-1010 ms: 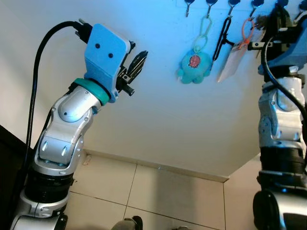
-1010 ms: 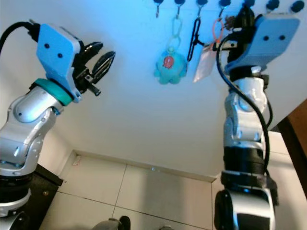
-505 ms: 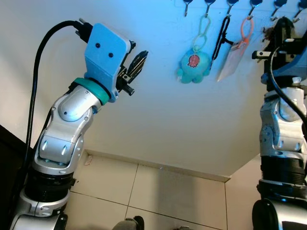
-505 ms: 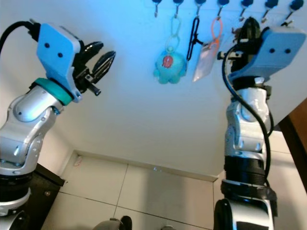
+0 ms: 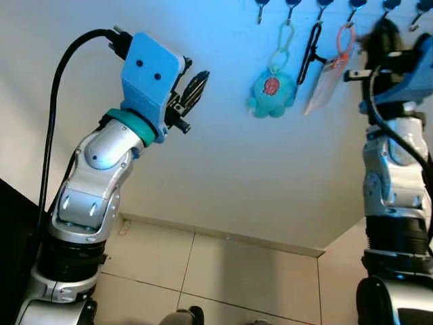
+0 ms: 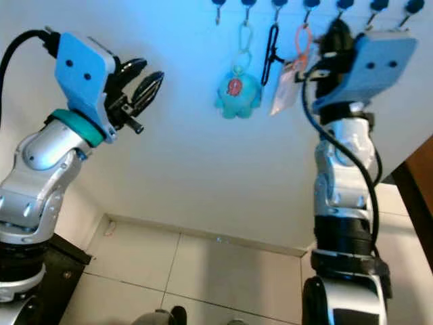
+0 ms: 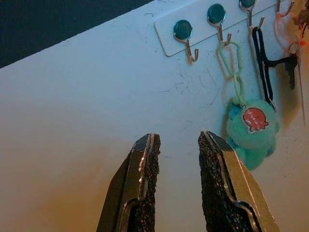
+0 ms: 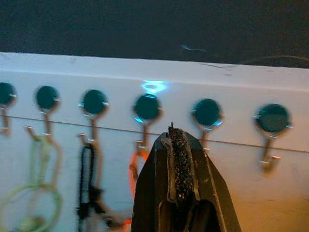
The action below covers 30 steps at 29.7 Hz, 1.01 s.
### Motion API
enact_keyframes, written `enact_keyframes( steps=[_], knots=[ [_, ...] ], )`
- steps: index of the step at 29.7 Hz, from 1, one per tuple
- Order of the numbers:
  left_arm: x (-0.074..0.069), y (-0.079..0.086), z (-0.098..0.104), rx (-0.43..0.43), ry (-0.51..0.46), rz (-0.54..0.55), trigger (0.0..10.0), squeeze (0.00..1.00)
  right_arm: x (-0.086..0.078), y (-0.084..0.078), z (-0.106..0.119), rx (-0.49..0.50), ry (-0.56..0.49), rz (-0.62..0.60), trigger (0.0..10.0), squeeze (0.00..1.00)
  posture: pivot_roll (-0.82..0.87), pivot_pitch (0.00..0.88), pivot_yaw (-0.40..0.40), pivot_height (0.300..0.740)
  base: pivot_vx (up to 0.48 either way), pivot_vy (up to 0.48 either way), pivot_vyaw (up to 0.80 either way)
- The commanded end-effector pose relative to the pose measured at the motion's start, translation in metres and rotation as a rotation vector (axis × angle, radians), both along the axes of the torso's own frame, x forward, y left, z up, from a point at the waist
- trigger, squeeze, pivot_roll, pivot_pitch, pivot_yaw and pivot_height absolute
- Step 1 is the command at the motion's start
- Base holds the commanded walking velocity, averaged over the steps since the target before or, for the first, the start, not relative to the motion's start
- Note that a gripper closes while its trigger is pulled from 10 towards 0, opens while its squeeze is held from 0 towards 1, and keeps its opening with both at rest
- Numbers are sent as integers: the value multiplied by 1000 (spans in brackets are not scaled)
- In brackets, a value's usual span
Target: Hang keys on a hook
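Your right gripper [image 8: 178,140], fingers pressed together on the keys, faces the hook rack [image 8: 231,89]; its wrist view reveals the orange loop [image 8: 136,169] hooked. Left gripper [image 7: 176,145] is narrowly parted.

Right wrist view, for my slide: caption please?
Shut right pincer before the hook rail, orange loop hanging on a hook.

My left gripper [image 7: 177,147] pointed at the wall with a gap between its fingers [image 7: 145,166]. Up on the hook rack [image 7: 207,24] I saw a teal plush keychain [image 7: 251,130] on a green chain, a black strap [image 7: 263,63] beside it.
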<state>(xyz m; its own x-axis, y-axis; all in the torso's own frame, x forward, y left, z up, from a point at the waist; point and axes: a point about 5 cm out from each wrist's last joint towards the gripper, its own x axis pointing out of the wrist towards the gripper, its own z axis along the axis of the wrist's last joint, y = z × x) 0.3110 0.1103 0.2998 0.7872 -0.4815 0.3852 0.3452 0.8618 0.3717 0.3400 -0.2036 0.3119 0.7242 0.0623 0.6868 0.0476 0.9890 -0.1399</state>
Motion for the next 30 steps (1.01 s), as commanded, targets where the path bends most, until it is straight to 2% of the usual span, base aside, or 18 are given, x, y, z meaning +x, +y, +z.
enact_keyframes(
  steps=[1, 17, 30],
  knots=[
    [2, 4, 1, 12, -10, 16, 10000, 0, -1, 7, 1, 0, -17, 32, 10000, 0, 2, 0, 163, 740, 0, 0, 0],
    [5, 5, 5, 9, -28, 18, 10000, 0, 1, 14, 4, 7, -27, 71, 10000, 0, -1, 0, 177, 740, 0, 0, 0],
    [6, 4, 5, -2, -28, 18, 10000, 0, 15, 12, 7, 5, 25, 56, 10000, 0, 8, 0, 175, 740, 0, 0, 0]
  ],
)
